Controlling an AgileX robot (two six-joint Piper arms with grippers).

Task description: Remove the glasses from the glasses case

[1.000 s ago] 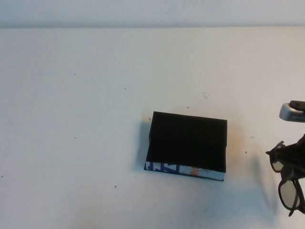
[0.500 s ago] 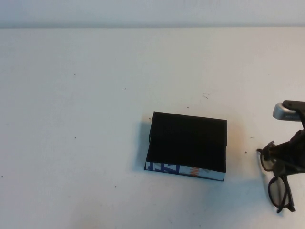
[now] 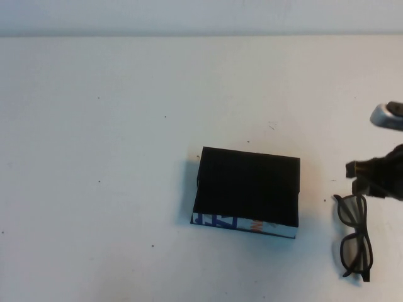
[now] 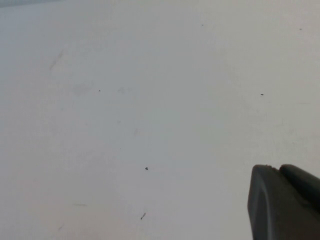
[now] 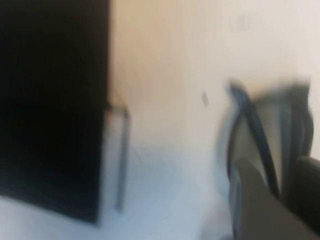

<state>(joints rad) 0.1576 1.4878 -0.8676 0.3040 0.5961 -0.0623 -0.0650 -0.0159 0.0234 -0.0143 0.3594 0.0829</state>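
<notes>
Glasses (image 3: 354, 236) lie flat on the white counter (image 3: 126, 157) to the right of the glasses case (image 3: 247, 190), near it but not touching, with one lens toward the far side and the other toward the near edge. The case sits open near the middle of the counter, its black interior showing nothing inside and its printed white side facing the camera. By this layout the main work looks done: the spectacles are out of the box and resting on the counter. The right hand (image 3: 371, 173) hovers at the far end of the frame, just above the upper lens rim; it has opened and let go of the frame. What seems left is for that arm to be clear of the glasses. The left hand (image 4: 285, 202) is parked over bare counter, well away from both items; its gripper is shut and holds nothing.
</notes>
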